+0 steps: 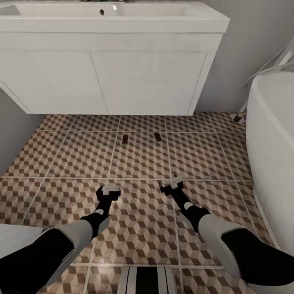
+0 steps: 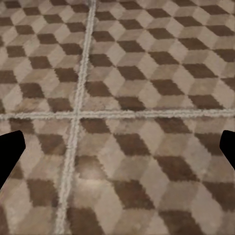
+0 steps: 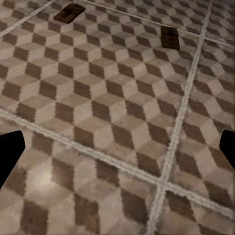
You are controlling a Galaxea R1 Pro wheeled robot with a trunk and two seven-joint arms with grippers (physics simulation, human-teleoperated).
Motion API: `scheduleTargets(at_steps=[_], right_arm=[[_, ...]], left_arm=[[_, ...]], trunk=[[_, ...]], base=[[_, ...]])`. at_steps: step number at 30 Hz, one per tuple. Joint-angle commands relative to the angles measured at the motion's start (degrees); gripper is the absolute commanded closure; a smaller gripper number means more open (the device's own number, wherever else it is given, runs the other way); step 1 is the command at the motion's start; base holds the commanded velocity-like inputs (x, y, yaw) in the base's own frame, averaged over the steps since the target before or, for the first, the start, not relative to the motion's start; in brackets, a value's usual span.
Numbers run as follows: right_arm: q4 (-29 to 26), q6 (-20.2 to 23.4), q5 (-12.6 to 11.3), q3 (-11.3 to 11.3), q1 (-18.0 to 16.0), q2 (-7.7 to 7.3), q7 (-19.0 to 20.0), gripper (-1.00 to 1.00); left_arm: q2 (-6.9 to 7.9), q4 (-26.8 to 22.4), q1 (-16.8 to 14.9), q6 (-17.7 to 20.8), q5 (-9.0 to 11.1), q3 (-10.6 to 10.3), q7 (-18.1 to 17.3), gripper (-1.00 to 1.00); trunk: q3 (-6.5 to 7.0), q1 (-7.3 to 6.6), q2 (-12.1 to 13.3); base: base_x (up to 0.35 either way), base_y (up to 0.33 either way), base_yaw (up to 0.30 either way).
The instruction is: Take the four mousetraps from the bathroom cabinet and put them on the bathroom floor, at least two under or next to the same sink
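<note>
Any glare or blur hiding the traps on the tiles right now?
Head view: even light, two mousetraps small but distinct before the vanity. Right wrist view: both readable, tiles soft-textured, faint bright patch close by. Left wrist view: tiles blurry up close, mild sheen.

sink [image 1: 122,18] top cropped, mousetraps [image 1: 125,139] tiny

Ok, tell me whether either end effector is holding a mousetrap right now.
No: both mousetraps lie on the bathroom floor ahead, while the left end effector and right end effector are open and empty.
</note>
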Motion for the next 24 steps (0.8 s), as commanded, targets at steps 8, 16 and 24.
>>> scheduleTargets(at_steps=[8,16,24], right_arm=[[0.04,-0.74,0.53,-0.2,1.75,-0.25,-0.26,-1.0],[0.04,-0.83,0.53,-0.14,2.58,-1.24,-0.28,-1.0],[0.05,-0.84,0.52,-0.13,2.94,-1.38,-0.28,-1.0]], left_arm=[[0.04,0.23,0.06,-0.14,0.08,-0.49,0.27,-1.0],[-0.28,0.23,0.46,-0.02,0.08,-0.49,0.23,-1.0],[-0.3,0.23,0.73,0.08,0.08,-0.49,0.23,-1.0]], trunk=[[1.74,-0.21,0.09],[3.52,-0.42,0.2],[5.29,-0.62,0.31]], base=[[0.0,0.0,0.0],[0.0,0.0,0.0],[0.0,0.0,0.0]])
